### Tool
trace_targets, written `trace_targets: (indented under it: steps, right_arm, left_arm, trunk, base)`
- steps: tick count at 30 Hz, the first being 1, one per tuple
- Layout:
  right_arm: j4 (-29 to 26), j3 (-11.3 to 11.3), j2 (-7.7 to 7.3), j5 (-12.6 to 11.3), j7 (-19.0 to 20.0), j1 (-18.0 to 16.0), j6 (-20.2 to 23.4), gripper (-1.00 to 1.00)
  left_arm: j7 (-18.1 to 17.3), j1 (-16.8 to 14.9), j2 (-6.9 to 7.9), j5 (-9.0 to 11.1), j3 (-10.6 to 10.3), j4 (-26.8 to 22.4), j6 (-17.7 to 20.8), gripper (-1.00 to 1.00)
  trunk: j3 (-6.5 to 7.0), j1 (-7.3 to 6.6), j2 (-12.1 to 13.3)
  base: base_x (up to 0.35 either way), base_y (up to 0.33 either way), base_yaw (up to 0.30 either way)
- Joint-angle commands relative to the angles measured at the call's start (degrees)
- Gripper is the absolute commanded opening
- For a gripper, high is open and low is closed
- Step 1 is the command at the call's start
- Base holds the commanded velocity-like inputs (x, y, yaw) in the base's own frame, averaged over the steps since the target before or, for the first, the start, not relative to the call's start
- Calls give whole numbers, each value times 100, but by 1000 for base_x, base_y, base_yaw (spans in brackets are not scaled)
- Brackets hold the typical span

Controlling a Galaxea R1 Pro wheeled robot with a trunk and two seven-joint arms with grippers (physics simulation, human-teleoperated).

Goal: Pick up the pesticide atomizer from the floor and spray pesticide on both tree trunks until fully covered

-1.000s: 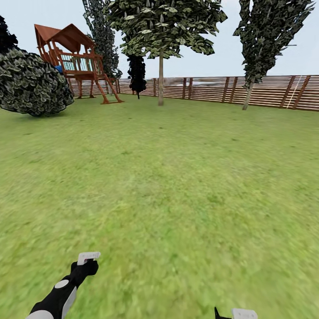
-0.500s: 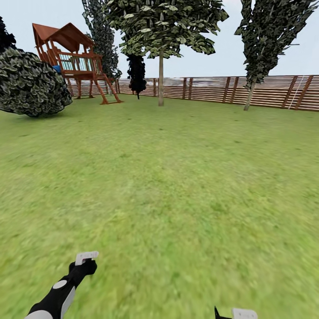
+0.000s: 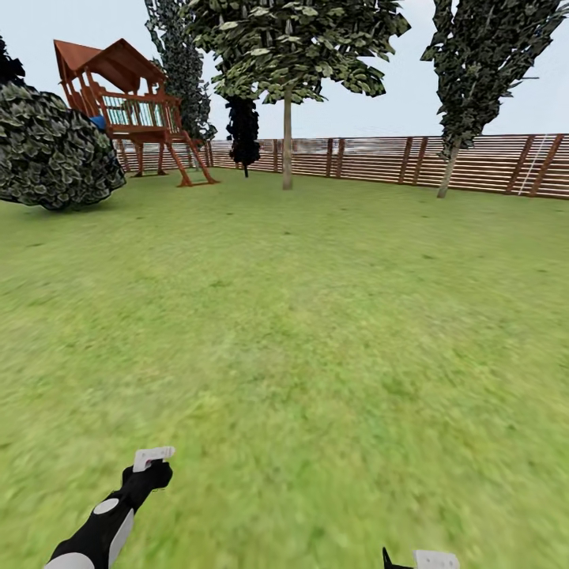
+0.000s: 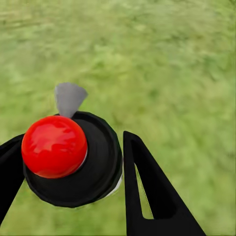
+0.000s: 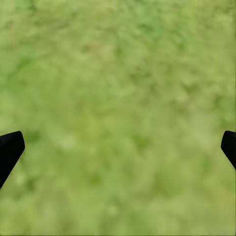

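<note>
1. I see lawn [image 3: 316, 316] ahead, a fence [image 3: 395, 162], playhouse [image 3: 126, 103] and bush [image 3: 51, 150] beyond.
2. My left pincer [image 4: 73, 167] is clenched on the atomizer [image 4: 69, 157], its red cap facing the wrist camera.
3. My right pincer [image 5: 118, 147] is spread wide over grass, holding nothing.

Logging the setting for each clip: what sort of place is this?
A fenced back garden, rendered in simulation: a wide lawn, a slatted wooden fence along the far edge, a wooden play tower and trees near it.
</note>
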Motion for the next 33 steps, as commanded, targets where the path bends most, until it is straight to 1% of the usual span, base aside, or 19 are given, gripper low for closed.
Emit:
trace_targets:
  steps: [1,33]
  right_arm:
    - [1,0,0,0,0,0,0,100]
    - [1,0,0,0,0,0,0,100]
  left_arm:
    - [0,1,0,2,0,-1,-2,-100]
    - [0,3,-18,0,-9,22,-2,-100]
  trunk:
    - [0,0,0]
    - [0,0,0]
  base:
    - [338,0,0]
    - [338,0,0]
